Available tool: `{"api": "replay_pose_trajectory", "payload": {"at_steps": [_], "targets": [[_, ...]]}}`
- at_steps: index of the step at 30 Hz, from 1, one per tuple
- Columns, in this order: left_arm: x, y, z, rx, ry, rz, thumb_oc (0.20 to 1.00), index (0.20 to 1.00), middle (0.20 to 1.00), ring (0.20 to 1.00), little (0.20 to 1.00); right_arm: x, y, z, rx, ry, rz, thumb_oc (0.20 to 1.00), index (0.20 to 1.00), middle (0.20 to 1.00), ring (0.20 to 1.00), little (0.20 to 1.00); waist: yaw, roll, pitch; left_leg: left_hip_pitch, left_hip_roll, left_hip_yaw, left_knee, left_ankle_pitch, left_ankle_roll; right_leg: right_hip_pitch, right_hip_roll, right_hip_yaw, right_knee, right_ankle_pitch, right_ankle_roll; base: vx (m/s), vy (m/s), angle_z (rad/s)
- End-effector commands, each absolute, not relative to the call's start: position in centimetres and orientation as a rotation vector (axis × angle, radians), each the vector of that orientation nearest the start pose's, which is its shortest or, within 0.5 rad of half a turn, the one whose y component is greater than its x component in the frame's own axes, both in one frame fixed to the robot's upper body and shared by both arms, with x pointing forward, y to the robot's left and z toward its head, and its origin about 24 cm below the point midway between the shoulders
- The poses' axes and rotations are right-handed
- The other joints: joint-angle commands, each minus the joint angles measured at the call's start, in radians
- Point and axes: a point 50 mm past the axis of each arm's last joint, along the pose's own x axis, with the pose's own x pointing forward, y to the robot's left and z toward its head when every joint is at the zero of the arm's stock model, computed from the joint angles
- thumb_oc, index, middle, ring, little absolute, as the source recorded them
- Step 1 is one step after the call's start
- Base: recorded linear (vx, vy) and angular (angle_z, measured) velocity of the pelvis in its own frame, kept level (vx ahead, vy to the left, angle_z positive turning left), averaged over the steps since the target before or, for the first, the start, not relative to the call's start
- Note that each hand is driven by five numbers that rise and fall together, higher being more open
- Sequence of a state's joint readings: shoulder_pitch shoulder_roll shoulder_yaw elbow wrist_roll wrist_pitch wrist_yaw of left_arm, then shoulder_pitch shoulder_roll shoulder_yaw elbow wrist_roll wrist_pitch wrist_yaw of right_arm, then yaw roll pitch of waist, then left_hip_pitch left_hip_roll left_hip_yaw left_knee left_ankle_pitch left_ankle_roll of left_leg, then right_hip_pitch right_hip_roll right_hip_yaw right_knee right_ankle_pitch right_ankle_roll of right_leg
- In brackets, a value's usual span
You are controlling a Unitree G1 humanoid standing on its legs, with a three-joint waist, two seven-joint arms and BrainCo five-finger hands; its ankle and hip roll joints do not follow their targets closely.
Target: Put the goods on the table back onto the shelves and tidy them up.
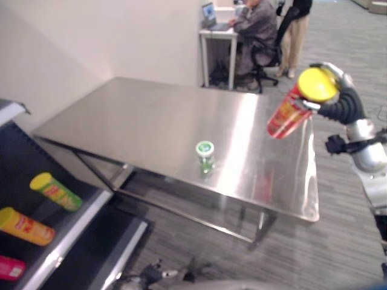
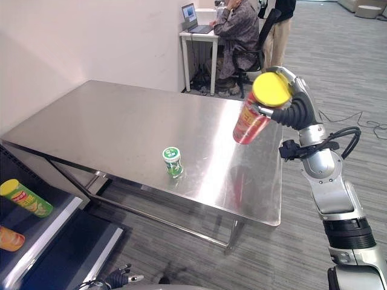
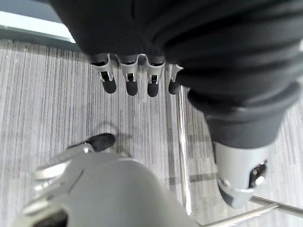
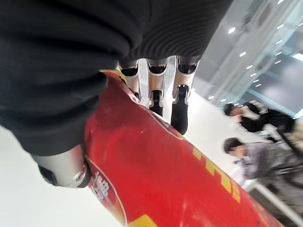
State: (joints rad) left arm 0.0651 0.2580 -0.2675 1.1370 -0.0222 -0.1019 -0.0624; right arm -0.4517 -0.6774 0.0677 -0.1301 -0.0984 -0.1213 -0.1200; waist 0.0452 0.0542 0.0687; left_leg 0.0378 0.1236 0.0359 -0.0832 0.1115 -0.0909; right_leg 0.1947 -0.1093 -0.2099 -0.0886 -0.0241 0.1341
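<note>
Nearest the robot, the left hand (image 3: pixel 137 80) is hanging low over the grey carpet (image 3: pixel 57 109), its fingers straight and relaxed, holding nothing. Just beyond, at the lower left, the dark shelves (image 1: pixel 78 223) are carrying a green tube with a yellow lid (image 1: pixel 56 191), an orange tube (image 1: pixel 25 226) below it and a pink pack (image 1: pixel 11 267) at the edge. Further out, the steel table (image 1: pixel 145 127) is bearing one leftover item, a small green-lidded jar (image 1: pixel 205 155), standing upright near the front edge. To the right, above the table's near right corner, the right hand (image 2: pixel 294 99) is gripping a red tube with a yellow lid (image 2: pixel 257 115), fingers (image 4: pixel 156 92) and thumb wrapping its side just below the lid, the tube tilting with the lid turned toward the camera. The tube is likely a light, stiff cardboard can with a smooth, somewhat slippery skin; it may dent under a hard squeeze, so a wrap round the middle of the body looks safer than a hold on the lid. The jar looks small and rigid, best taken round its sides under the cap. Farthest back, a seated person (image 1: pixel 251 33) is working at a small white desk (image 1: pixel 219 42) with a laptop (image 1: pixel 211 17), and another person (image 1: pixel 293 30) is standing beside.
</note>
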Motion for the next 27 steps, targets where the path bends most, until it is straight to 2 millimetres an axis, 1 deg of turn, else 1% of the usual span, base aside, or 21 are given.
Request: {"api": "replay_pose_trajectory", "payload": {"at_steps": [1,2,4,5,7,8,9,11,12,13,15,16,17,18,21,22,23,24,25,26,27], "targets": [[12.3,23.3,-15.0,0.373,1.066,-0.112,1.000,1.000,1.000,1.000,1.000,27.4,-17.4,28.5,-0.670,-1.035,0.011,0.200,0.200,0.200,0.200,0.200,0.034,-0.021,0.006,-0.044,0.083,-0.043,-0.004,0.059,-0.054,-0.029,0.024,0.063,0.081,-0.054,-0.061,-0.24,-0.163,-0.06],[12.5,23.3,-14.8,0.393,1.044,-0.104,1.000,1.000,1.000,1.000,1.000,27.3,-17.5,29.3,-0.670,-1.075,-0.028,0.200,0.200,0.200,0.200,0.200,0.047,-0.016,0.039,-0.107,0.093,-0.050,-0.004,0.142,-0.080,-0.036,0.035,0.050,0.072,-0.048,-0.066,-0.27,-0.151,0.04],[12.3,23.6,-14.7,0.369,1.028,-0.066,1.000,1.000,1.000,1.000,1.000,27.2,-18.1,29.0,-0.686,-1.063,-0.075,0.200,0.200,0.200,0.200,0.200,0.053,-0.031,0.055,-0.154,0.087,0.009,-0.004,0.167,-0.070,-0.050,0.031,0.005,0.061,-0.046,-0.067,-0.31,-0.167,0.40],[12.2,24.3,-14.5,0.336,1.030,-0.009,1.000,1.000,1.000,1.000,1.000,27.0,-18.2,28.6,-0.689,-1.048,-0.074,0.200,0.200,0.200,0.200,0.200,0.053,-0.039,0.051,-0.157,0.082,0.035,-0.004,0.161,-0.067,-0.058,0.029,-0.009,0.051,-0.037,-0.067,-0.23,-0.110,0.87],[11.8,25.1,-14.6,0.284,1.045,0.075,1.000,1.000,1.000,1.000,1.000,26.8,-18.3,28.3,-0.715,-1.035,-0.077,0.200,0.200,0.200,0.200,0.200,0.049,-0.049,0.048,-0.128,0.073,0.068,0.012,0.133,-0.054,-0.069,0.018,-0.023,0.027,-0.009,-0.065,-0.23,-0.087,0.72],[11.2,25.1,-14.8,0.267,1.071,0.096,1.000,1.000,1.000,1.000,1.000,26.6,-18.5,28.2,-0.727,-1.030,-0.078,0.200,0.200,0.200,0.200,0.200,0.040,-0.057,0.043,-0.102,0.075,0.093,0.041,0.096,-0.042,-0.078,0.011,-0.030,0.017,0.007,-0.067,-0.31,-0.107,0.13],[9.9,25.0,-15.3,0.263,1.124,0.097,1.000,1.000,1.000,1.000,1.000,26.2,-19.1,27.9,-0.749,-1.014,-0.089,0.200,0.200,0.200,0.200,0.200,0.021,-0.069,0.032,-0.044,0.080,0.153,0.095,0.026,-0.021,-0.097,0.007,-0.048,0.007,0.019,-0.070,-0.30,-0.102,-0.10],[9.3,24.9,-15.6,0.310,1.165,0.055,1.000,1.000,1.000,1.000,1.000,25.9,-19.7,28.0,-0.781,-1.009,-0.095,0.200,0.200,0.200,0.200,0.200,-0.004,-0.071,0.016,0.041,0.099,0.221,0.161,-0.021,-0.020,-0.127,0.012,-0.077,0.008,0.032,-0.073,-0.26,-0.084,0.06],[8.6,24.5,-15.9,0.364,1.206,-0.014,1.000,1.000,1.000,1.000,1.000,25.5,-20.4,28.3,-0.807,-1.006,-0.102,0.200,0.200,0.200,0.200,0.200,-0.029,-0.064,0.001,0.128,0.115,0.253,0.206,-0.040,-0.025,-0.151,0.020,-0.114,0.010,0.044,-0.077,-0.18,-0.050,0.54],[8.6,24.4,-15.9,0.364,1.206,-0.016,1.000,1.000,1.000,1.000,1.000,25.4,-20.4,28.3,-0.808,-1.005,-0.102,0.200,0.200,0.200,0.200,0.200,-0.029,-0.061,0.003,0.131,0.117,0.252,0.207,-0.042,-0.027,-0.147,0.023,-0.115,0.010,0.043,-0.077,-0.20,-0.025,0.63],[8.5,24.2,-16.1,0.403,1.226,-0.079,1.000,1.000,1.000,1.000,1.000,25.2,-21.2,28.6,-0.839,-1.000,-0.119,0.200,0.200,0.200,0.200,0.200,-0.057,-0.051,-0.014,0.204,0.126,0.260,0.235,-0.029,-0.037,-0.181,0.026,-0.160,0.013,0.062,-0.078,-0.29,0.026,0.60],[9.2,23.9,-16.0,0.462,1.213,-0.155,1.000,1.000,1.000,1.000,1.000,25.0,-22.0,29.0,-0.871,-0.991,-0.138,0.200,0.200,0.200,0.200,0.200,-0.092,-0.038,-0.028,0.258,0.130,0.260,0.262,-0.009,-0.048,-0.218,0.029,-0.206,0.020,0.076,-0.078,-0.33,0.039,0.84],[9.2,23.8,-16.0,0.463,1.213,-0.157,1.000,1.000,1.000,1.000,1.000,24.9,-22.1,29.0,-0.872,-0.991,-0.139,0.200,0.200,0.200,0.200,0.200,-0.093,-0.036,-0.028,0.256,0.131,0.256,0.263,-0.009,-0.048,-0.219,0.030,-0.209,0.021,0.075,-0.078,-0.33,0.056,1.13],[9.5,23.7,-15.9,0.494,1.204,-0.193,1.000,1.000,1.000,1.000,1.000,24.8,-22.4,29.3,-0.886,-0.993,-0.152,0.200,0.200,0.200,0.200,0.200,-0.111,-0.025,-0.034,0.279,0.132,0.246,0.276,-0.012,-0.058,-0.234,0.036,-0.209,0.021,0.068,-0.073,-0.23,0.052,1.03],[11.4,22.6,-15.6,0.604,1.140,-0.350,1.000,1.000,1.000,1.000,1.000,24.4,-23.9,30.1,-0.939,-0.991,-0.226,0.200,0.200,0.200,0.200,0.200,-0.162,0.001,-0.042,0.322,0.120,0.234,0.284,0.000,-0.069,-0.305,0.025,-0.284,0.054,0.086,-0.072,-0.42,0.087,0.63],[11.4,22.6,-15.6,0.605,1.140,-0.351,1.000,1.000,1.000,1.000,1.000,24.3,-24.0,30.1,-0.940,-0.991,-0.227,0.200,0.200,0.200,0.200,0.200,-0.162,0.001,-0.043,0.321,0.121,0.232,0.284,0.000,-0.069,-0.306,0.024,-0.285,0.056,0.085,-0.072,-0.50,0.095,0.70],[13.3,22.0,-15.1,0.637,1.078,-0.390,1.000,1.000,1.000,1.000,1.000,24.0,-24.0,30.4,-0.972,-1.001,-0.234,0.200,0.200,0.200,0.200,0.200,-0.192,0.002,-0.035,0.328,0.099,0.258,0.269,-0.055,-0.060,-0.350,0.006,-0.314,0.088,0.111,-0.067,-0.46,0.142,1.15],[14.4,21.7,-14.7,0.673,1.036,-0.417,1.000,1.000,1.000,1.000,1.000,23.8,-24.6,30.6,-0.995,-1.002,-0.276,0.200,0.200,0.200,0.200,0.200,-0.205,0.003,-0.029,0.353,0.082,0.284,0.239,-0.126,-0.034,-0.383,-0.032,-0.333,0.130,0.125,-0.046,-0.63,0.244,1.27],[15.3,21.2,-14.5,0.684,1.013,-0.442,1.000,1.000,1.000,1.000,1.000,23.7,-24.8,30.6,-1.026,-0.986,-0.281,0.200,0.200,0.200,0.200,0.200,-0.227,0.004,-0.020,0.375,0.044,0.320,0.166,-0.240,-0.007,-0.412,-0.063,-0.335,0.151,0.159,-0.029,-0.73,0.432,1.17],[16.6,21.2,-14.0,0.718,0.971,-0.432,1.000,1.000,1.000,1.000,1.000,23.2,-25.0,30.2,-1.043,-0.979,-0.294,0.200,0.200,0.200,0.200,0.200,-0.230,0.003,0.000,0.385,-0.037,0.318,0.048,-0.361,0.052,-0.469,-0.112,-0.335,0.178,0.215,0.018,-0.58,0.364,0.76],[16.7,21.2,-13.9,0.720,0.971,-0.432,1.000,1.000,1.000,1.000,1.000,23.1,-25.0,30.2,-1.044,-0.978,-0.296,0.200,0.200,0.200,0.200,0.200,-0.228,0.001,0.000,0.387,-0.044,0.317,0.041,-0.360,0.060,-0.472,-0.118,-0.333,0.180,0.221,0.023,-0.75,0.394,0.57]]}}
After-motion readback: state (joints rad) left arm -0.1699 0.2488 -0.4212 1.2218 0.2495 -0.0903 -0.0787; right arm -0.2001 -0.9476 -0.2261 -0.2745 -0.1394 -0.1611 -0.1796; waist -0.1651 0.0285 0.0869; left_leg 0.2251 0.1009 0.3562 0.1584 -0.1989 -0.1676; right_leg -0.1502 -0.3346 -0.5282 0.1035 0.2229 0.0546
